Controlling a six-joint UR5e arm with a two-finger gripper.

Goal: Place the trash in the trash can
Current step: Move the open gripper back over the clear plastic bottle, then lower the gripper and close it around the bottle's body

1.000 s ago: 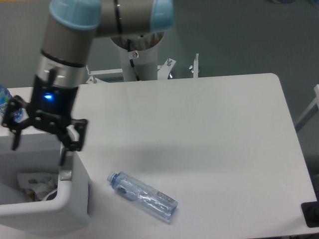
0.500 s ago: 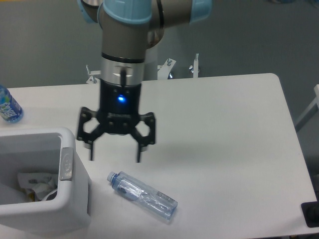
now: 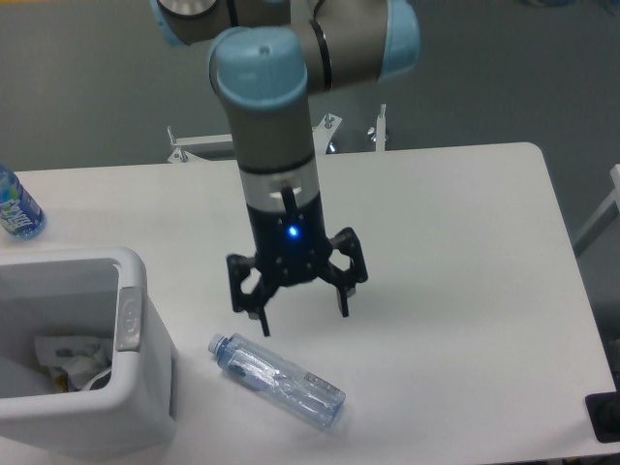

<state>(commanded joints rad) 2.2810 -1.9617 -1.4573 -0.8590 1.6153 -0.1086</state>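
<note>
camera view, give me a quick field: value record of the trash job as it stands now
gripper: open, empty, hanging over the table just behind the crushed bottle
crushed bottle: lying on its side on the table, cap toward the bin, not grasped
trash can: white, at the table's front left corner, bottle lies to its right
paper scrap: crumpled, already inside the trash can
other bottle: blue label, at the table's left edge behind the trash can
left to do: crushed bottle is not yet in the trash can
</note>
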